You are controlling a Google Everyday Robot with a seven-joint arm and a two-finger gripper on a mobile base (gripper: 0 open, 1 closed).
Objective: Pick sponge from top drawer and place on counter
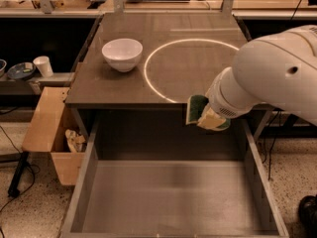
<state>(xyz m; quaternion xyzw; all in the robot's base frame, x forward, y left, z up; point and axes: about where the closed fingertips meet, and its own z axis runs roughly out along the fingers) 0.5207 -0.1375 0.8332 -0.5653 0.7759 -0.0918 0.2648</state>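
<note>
The sponge point(195, 108), dark green over yellow foam, is held on edge in my gripper point(204, 115), at the counter's front edge and above the back right of the open top drawer point(168, 197). My cream-yellow fingers point(212, 120) are shut on it, and the big white arm point(277, 68) reaches in from the right. The drawer's grey bottom is bare. The counter point(119, 86) is glossy grey-brown with a bright ring of light point(153, 90) on it.
A white bowl point(122, 54) stands on the counter's left half. A tan cardboard box point(49, 133) with some clutter sits at the left of the drawer. A paper cup point(43, 66) and a dish point(19, 71) stand on a low shelf at far left.
</note>
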